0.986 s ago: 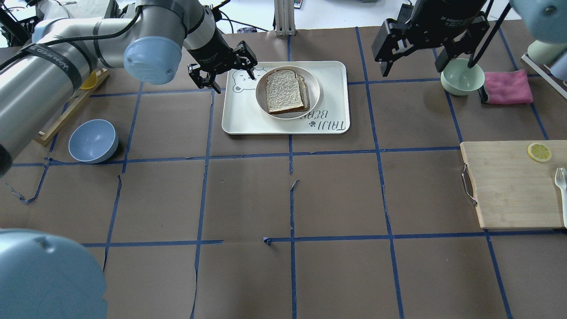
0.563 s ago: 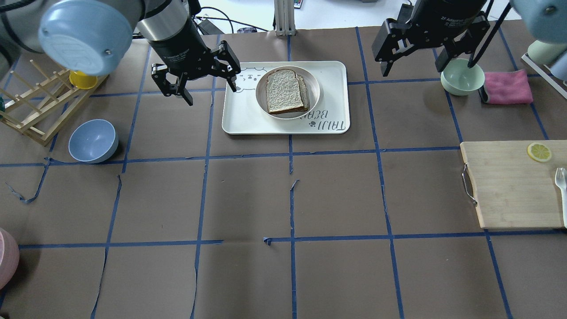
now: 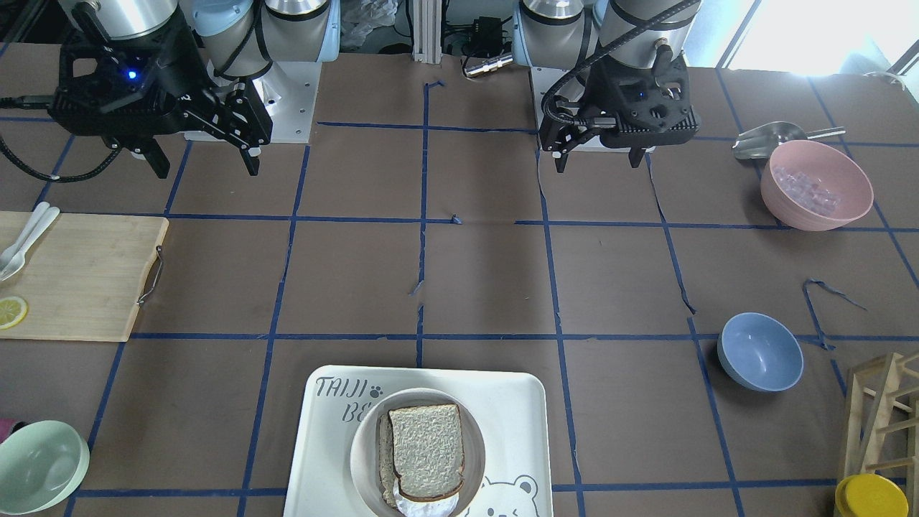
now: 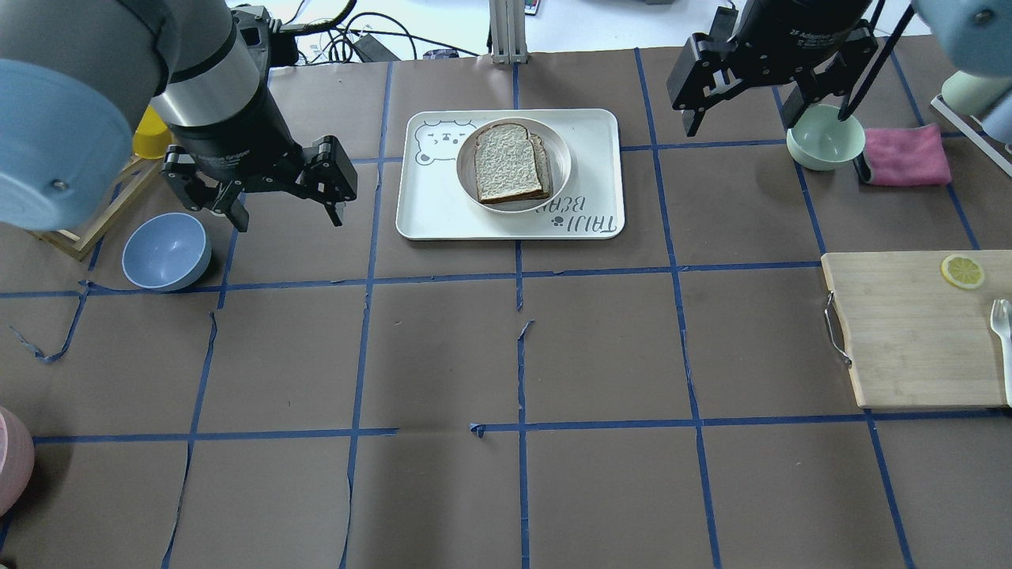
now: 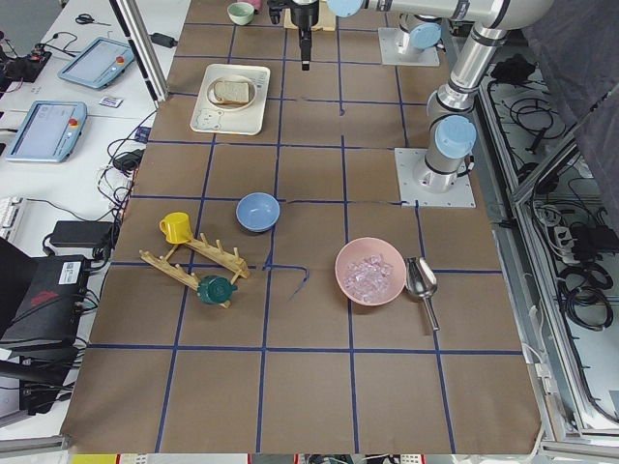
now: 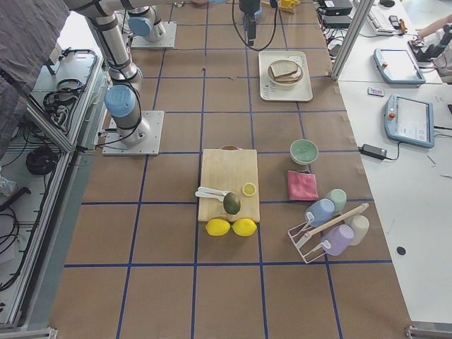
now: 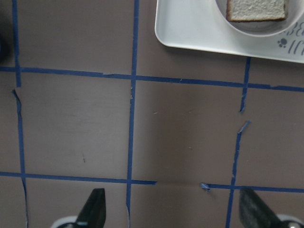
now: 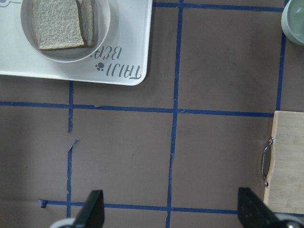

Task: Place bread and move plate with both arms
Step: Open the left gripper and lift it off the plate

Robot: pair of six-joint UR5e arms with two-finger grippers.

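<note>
Bread (image 4: 510, 162) in plate (image 4: 562, 158) on tray (image 4: 443, 213); left gripper (image 4: 286, 217), right gripper (image 4: 739, 118): jaws apart, empty.

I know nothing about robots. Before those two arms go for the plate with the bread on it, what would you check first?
1. Bread seated in the plate: ok, it lies flat inside the rim.
2. Plate resting on the tray: ok, and its rim is bare all round.
3. Left gripper open and empty: ok.
4. Right gripper open and empty: ok.
5. Left gripper apart from the blue bowl: ok.
6. Right gripper's clearance over the green bowl: ok, it is held well above the bowl.
</note>
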